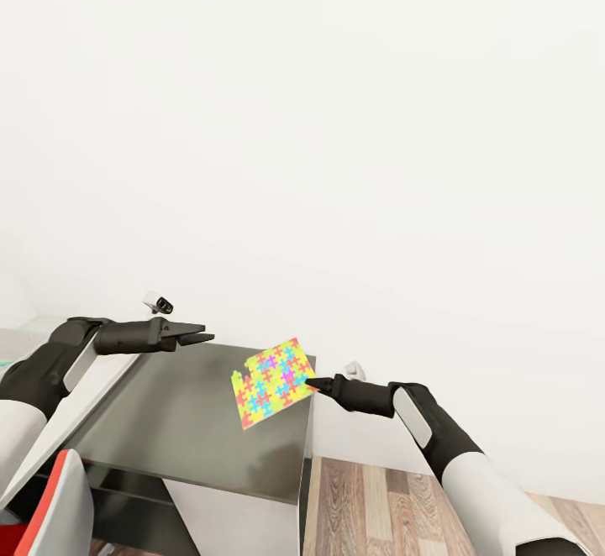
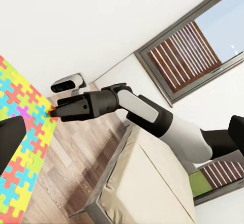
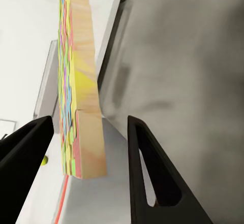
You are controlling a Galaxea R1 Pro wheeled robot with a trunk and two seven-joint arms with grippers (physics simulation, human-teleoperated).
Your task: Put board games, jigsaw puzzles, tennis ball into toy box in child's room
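Observation:
A jigsaw puzzle [image 1: 270, 381], a thin sheet of yellow, blue, red and green pieces, hangs tilted in the air above the table's dark grey section [image 1: 168, 430]. My right gripper [image 1: 309, 384] is shut on the sheet's right edge. In the left wrist view the right gripper [image 2: 52, 113] pinches the jigsaw puzzle [image 2: 23, 148] at its rim. In the right wrist view the jigsaw puzzle [image 3: 76, 82] stands edge-on between the dark fingers [image 3: 147, 168]. A small yellow-green tennis ball [image 3: 44, 159] shows far behind it. My left gripper [image 1: 208, 335] hovers open over the table's far left part, apart from the sheet.
The light grey table top [image 1: 92, 396] joins the dark section at the left. A red-and-white object [image 1: 55, 497] sits at the lower left. Wood-plank floor [image 1: 378, 506] lies right of the table. The cream bed [image 2: 147, 183] and a dark-framed window [image 2: 193, 46] are beyond my right arm.

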